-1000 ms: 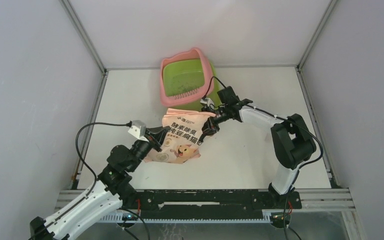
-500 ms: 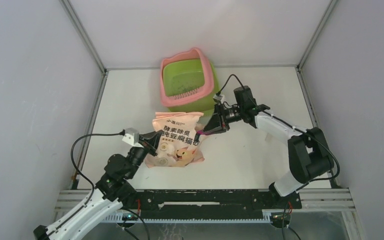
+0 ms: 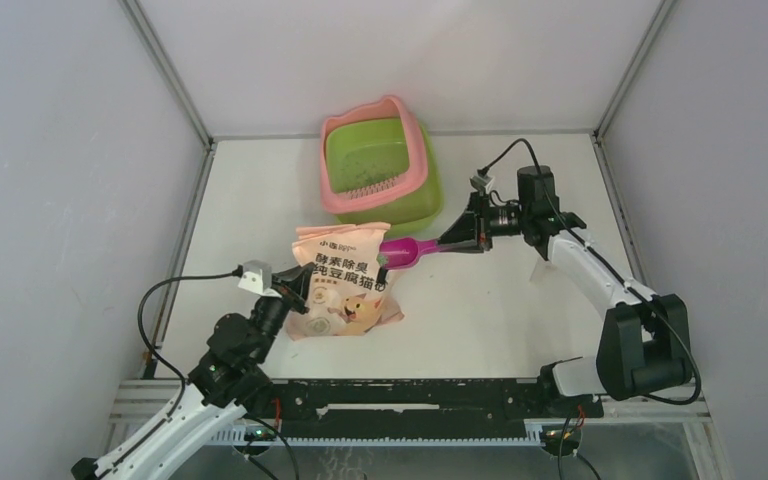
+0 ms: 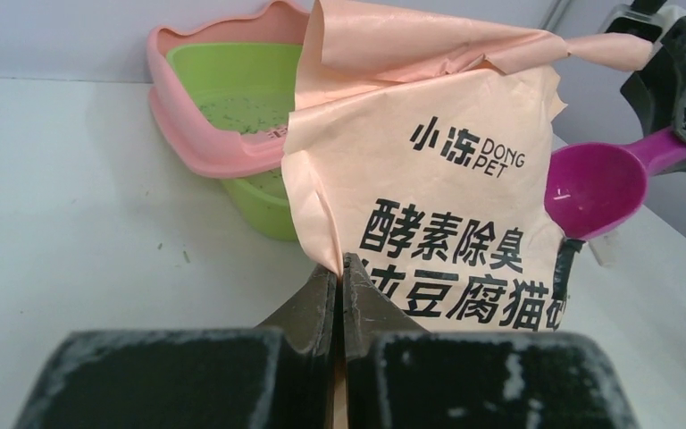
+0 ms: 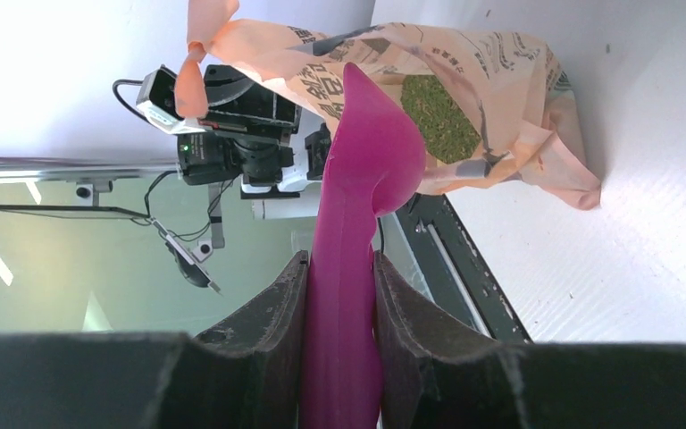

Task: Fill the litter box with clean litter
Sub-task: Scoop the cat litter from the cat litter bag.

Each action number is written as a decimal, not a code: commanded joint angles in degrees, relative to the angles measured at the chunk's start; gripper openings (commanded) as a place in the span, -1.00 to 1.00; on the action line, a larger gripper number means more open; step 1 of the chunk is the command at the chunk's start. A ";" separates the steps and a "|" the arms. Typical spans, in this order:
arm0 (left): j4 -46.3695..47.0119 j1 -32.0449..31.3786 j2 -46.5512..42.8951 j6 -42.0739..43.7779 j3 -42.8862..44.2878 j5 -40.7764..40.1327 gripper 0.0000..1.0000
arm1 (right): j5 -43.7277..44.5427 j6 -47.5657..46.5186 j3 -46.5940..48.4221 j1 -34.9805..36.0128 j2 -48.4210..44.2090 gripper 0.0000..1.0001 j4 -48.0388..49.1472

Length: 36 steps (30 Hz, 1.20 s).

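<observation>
The litter box, pink-rimmed with a lime-green basin, stands at the back of the table and appears in the left wrist view too. Dark specks of litter dot its floor. A peach printed bag stands upright in front of it. My left gripper is shut on the bag's left edge. My right gripper is shut on the handle of a magenta scoop. Its bowl hangs just right of the bag's top and looks empty. Greenish litter shows inside the bag's mouth.
White walls with metal posts close in the table on three sides. A black rail runs along the near edge. A few stray specks lie on the table left of the bag. A cable loops from the left wrist.
My right arm has swung back to the right, drawing the scoop out of the bag's mouth. The bag and my left gripper have shifted slightly left.
</observation>
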 commanded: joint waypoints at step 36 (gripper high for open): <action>10.41 -0.06 1.90 3.13 3.71 -3.32 -1.00 | -4.73 17.16 -5.13 -7.02 -2.79 -1.00 21.06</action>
